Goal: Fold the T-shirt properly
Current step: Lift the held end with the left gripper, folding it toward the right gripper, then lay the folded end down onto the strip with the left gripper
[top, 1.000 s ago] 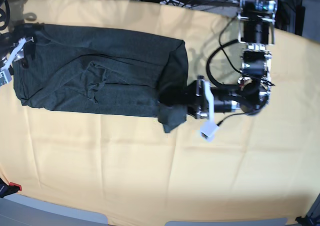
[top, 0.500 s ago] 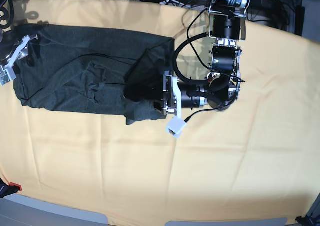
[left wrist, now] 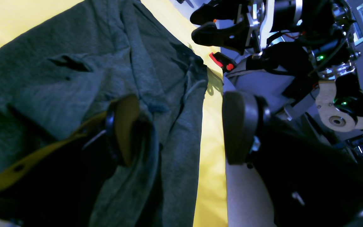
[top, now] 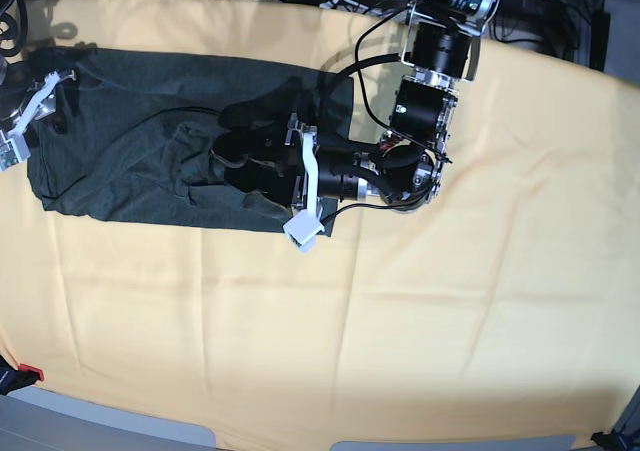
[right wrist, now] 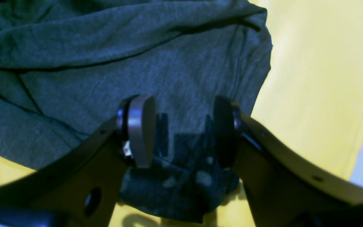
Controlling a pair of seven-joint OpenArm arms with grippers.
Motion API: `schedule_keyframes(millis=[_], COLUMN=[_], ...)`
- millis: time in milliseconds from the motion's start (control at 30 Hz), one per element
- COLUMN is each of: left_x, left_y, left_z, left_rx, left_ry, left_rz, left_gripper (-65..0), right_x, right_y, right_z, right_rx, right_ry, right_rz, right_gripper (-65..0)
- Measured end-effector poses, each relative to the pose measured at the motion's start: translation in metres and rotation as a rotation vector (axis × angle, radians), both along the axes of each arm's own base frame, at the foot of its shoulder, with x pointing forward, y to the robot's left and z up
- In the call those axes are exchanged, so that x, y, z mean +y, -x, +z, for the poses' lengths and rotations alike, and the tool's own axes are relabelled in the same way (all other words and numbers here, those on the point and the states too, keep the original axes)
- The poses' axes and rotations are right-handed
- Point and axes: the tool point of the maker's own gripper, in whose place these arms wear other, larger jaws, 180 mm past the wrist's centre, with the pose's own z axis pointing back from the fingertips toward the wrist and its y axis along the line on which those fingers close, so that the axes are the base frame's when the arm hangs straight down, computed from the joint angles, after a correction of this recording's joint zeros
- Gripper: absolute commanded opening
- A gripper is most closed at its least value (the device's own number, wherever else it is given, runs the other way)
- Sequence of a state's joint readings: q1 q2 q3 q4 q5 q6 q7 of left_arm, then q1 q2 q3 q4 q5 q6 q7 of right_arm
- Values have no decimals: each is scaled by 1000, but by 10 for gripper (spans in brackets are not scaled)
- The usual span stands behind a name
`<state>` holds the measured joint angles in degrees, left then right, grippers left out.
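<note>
Left gripper [top: 240, 146], jaws wide and empty, hovers above the dark T-shirt [top: 140, 131] at upper left; right gripper [right wrist: 181, 129] hovers above the shirt too, unclosed. Withdrawing carelessly could snag and undo the fold.

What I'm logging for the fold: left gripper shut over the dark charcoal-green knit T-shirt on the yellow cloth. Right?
Not shut: the left wrist view shows the left gripper open, jaws wide apart, over the dark charcoal-green knit T-shirt on the yellow cloth.

light: bright, even | wrist views: blurred, blue-tinted; base edges: curved
</note>
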<state>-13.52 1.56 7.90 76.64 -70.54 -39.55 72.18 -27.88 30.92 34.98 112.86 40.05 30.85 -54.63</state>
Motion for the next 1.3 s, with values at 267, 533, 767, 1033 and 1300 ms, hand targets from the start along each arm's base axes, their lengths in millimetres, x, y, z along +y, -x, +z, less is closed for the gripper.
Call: schedule_keyframes(millis=[267, 533, 767, 1033, 1300], left_x=[29, 101, 84, 52, 29], left_y=[-38, -82, -55, -19, -11], left_z=[17, -2, -42, -70, -48], left_rx=[-21, -21, -56, -110, -133], left_ry=[63, -59, -292, -443, -341], left_rz=[159, 416, 237, 35, -40], left_gripper=[-650, -650, -650, -650, -650], right_x=[0, 0, 0, 0, -1], right_y=[0, 0, 0, 0, 0], right_z=[0, 0, 0, 0, 0], right_rx=[0, 1, 0, 1, 1], right_ry=[1, 3, 2, 3, 4], right_rz=[0, -1, 0, -1, 0], right_gripper=[-337, -337, -337, -337, -337])
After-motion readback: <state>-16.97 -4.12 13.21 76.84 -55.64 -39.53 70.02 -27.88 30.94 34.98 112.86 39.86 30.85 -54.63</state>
